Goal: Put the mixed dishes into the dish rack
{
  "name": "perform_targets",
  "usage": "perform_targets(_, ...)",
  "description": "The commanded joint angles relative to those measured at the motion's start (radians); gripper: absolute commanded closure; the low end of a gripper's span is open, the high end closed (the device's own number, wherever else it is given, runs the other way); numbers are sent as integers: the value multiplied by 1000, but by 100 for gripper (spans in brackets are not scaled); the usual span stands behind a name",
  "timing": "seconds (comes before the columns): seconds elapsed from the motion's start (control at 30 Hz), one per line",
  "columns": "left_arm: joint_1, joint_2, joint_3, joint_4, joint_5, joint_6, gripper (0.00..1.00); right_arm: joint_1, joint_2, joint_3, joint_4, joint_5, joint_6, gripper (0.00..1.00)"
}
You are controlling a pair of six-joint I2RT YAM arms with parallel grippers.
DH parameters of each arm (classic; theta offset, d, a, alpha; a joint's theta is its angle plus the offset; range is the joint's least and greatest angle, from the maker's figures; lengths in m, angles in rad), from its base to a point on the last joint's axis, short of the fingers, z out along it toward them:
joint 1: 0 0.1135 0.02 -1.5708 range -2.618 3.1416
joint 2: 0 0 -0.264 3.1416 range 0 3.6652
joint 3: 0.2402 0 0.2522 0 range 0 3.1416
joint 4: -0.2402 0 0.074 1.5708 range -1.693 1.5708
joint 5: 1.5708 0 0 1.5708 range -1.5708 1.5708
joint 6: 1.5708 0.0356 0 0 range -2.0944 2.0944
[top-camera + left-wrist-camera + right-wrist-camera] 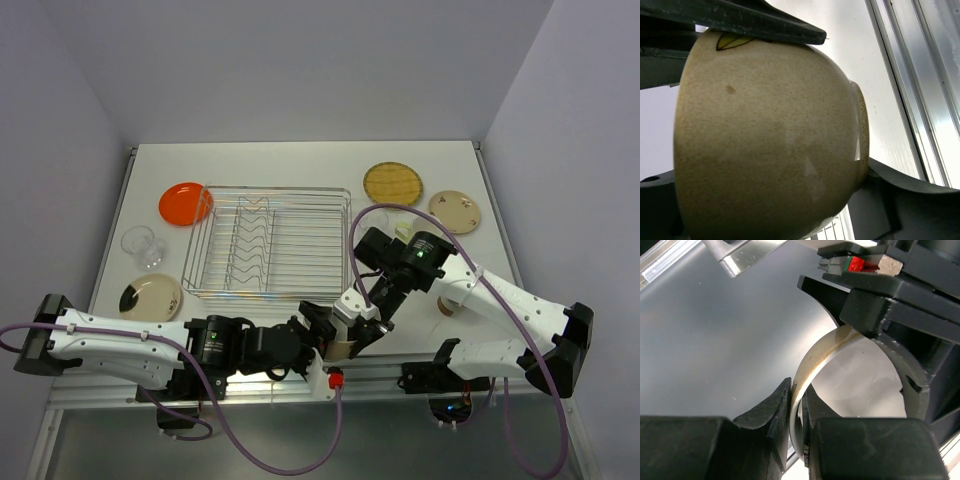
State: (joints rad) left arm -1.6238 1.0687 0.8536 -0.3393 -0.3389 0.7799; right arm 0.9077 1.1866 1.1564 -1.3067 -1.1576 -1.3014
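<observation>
A beige bowl (341, 347) hangs on its side near the table's front edge, between both arms. My right gripper (366, 326) is shut on its rim, one finger inside and one outside (797, 401). The bowl's pale inside (860, 375) faces the right wrist camera. My left gripper (325, 338) straddles the bowl's speckled outer wall (770, 140), with one finger (765, 22) by the rim and the other by the foot ring. The dish rack (268, 245), a silver wire basket with upright dividers, stands behind, with nothing in it.
An orange plate (185, 203), a clear cup (143, 245) and a cream plate with a dark patch (150, 296) lie left of the rack. A yellow woven plate (393, 183) and a tan plate (455, 211) lie at the back right. The right arm hides part of the table.
</observation>
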Motion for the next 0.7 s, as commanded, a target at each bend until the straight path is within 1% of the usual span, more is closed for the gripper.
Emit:
perform_targets(0.0, -4, -13, 58, 78, -15, -22, 18, 10, -19, 0, 55, -50, 27, 100)
perform_targets(0.03, -4, -12, 58, 86, -12, -25, 16, 10, -19, 0, 58, -48, 30, 100)
perform_targets(0.17, -4, -9, 59, 97, -11, -28, 16, 10, -19, -1, 63, -47, 33, 100)
perform_targets(0.4, -5, -10, 67, 97, -8, -50, 19, 10, -22, -9, 72, -48, 40, 100)
perform_targets(0.47, -4, -6, 73, 92, -6, -54, 22, 8, -22, -12, 76, -50, 44, 100)
perform_targets(0.5, -4, -4, 74, 86, -5, -59, 23, 10, -22, -12, 76, -50, 47, 100)
perform_targets(0.6, -4, 5, 84, 80, 6, -70, 36, 10, -22, -12, 80, -50, 50, 100)
perform_targets(0.63, -5, 7, 87, 79, 8, -73, 43, 10, -22, -14, 80, -50, 51, 100)
perform_targets(0.67, -4, 13, 91, 77, 9, -74, 48, 10, -24, -15, 81, -50, 51, 100)
